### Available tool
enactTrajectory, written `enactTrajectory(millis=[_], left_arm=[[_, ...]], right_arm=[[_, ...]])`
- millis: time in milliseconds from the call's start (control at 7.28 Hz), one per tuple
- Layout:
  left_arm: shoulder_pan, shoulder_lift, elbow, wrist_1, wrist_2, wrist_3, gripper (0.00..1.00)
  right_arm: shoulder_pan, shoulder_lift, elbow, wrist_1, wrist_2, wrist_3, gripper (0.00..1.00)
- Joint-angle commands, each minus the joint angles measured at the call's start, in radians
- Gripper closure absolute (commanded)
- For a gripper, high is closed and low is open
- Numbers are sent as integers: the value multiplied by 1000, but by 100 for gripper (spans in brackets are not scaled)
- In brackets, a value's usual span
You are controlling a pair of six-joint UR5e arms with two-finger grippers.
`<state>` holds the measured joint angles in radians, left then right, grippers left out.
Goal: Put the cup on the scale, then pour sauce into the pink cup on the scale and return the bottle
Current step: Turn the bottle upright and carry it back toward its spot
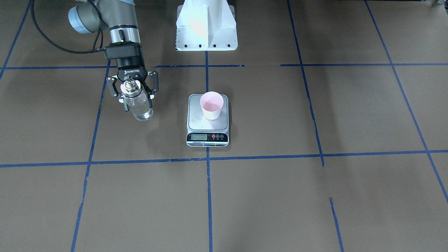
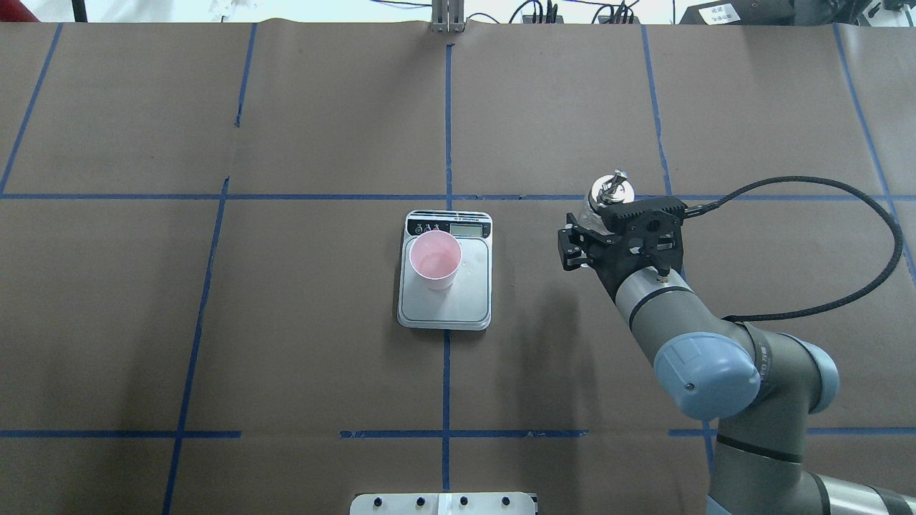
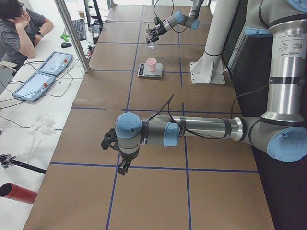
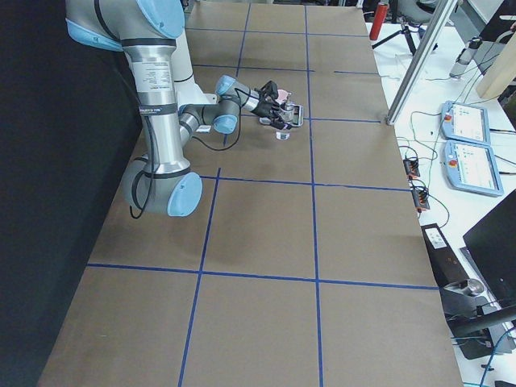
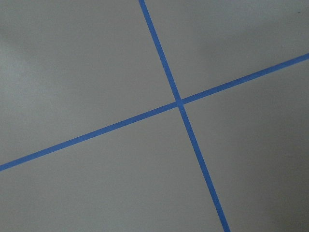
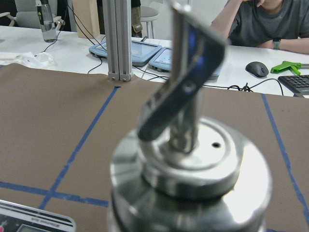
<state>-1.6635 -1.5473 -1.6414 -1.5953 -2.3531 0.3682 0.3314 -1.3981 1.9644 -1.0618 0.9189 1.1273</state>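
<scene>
Clasping the bottle (image 1: 141,111) between its tips, right pincer (image 1: 139,106), well apart from scale (image 1: 196,123)

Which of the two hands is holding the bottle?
The right hand, closed around the bottle beside the scale. The left hand hangs far from both.

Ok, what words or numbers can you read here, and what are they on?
"ROBOTIQ": white letters on the black right gripper holding the small clear glass bottle.
Grey display on the flat silver kitchen scale: digits too blurred to read.
Small print and button marks on its black front strip: too small to read.
</scene>
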Motion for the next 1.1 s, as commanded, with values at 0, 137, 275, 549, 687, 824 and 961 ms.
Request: enactTrajectory(millis=[0, 137, 275, 549, 687, 824, 961], left_arm=[[1, 0, -1, 0, 0, 0, 0], [1, 0, -5, 0, 0, 0, 0], [1, 0, -6, 0, 0, 0, 0], [1, 0, -8, 0, 0, 0, 0], [1, 0, -8, 0, 0, 0, 0], [1, 0, -8, 0, 0, 0, 0], [1, 0, -8, 0, 0, 0, 0]], right_arm=[[-2, -128, 8, 2, -49, 88, 100], [-2, -145, 10, 2, -66, 101, 100], [-2, -156, 5, 2, -87, 159, 100], [-11, -179, -9, 32, -123, 225, 100], [-24, -182, -16, 52, -149, 235, 100], [-40, -180, -53, 75, -176, 244, 100], [-49, -180, -88, 120, -184, 244, 100]])
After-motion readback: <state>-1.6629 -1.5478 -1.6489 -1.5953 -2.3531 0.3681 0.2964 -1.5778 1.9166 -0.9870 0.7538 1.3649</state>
